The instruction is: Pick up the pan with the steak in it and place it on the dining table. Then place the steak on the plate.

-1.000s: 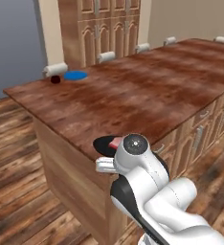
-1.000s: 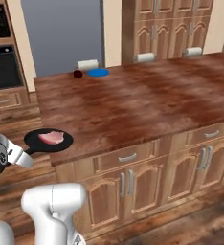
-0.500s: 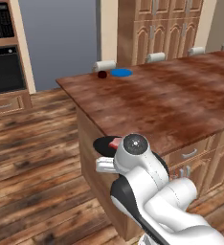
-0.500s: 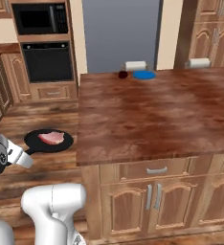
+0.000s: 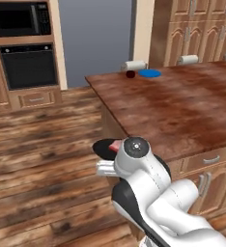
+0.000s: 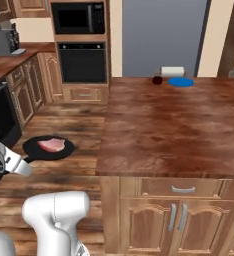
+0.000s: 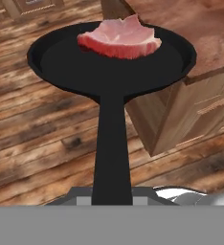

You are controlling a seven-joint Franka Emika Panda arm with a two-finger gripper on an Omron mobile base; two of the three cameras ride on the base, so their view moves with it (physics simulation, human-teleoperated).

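The view has swung round since a moment ago. Before, the long side of the big glossy red-brown wooden desk (image 6: 174, 125) filled the scene; now its near left corner is in front and the black wall oven (image 6: 81, 62) shows behind. I think the base has turned, not the things. The flat round black pan (image 6: 49, 148) sits in the same spot next to the arm as before, so it is just being carried along.

The gripper (image 6: 25, 166) is shut tight on the pan's straight black handle (image 7: 111, 143). The pan hangs in the air over the wooden floor (image 5: 42, 159), just left of the desk's corner, not yet over it. The small pink lump of steak (image 7: 119, 38) lies in the far part of the pan.

The handle points back at the gripper, and the round part points away, to the far side. The pan looks level.

The flat round blue plate (image 6: 181, 81) waits at the far end of the desk, beside a small dark red mug (image 6: 157, 80), well apart from the pan. So the pan must next go onto the desk.
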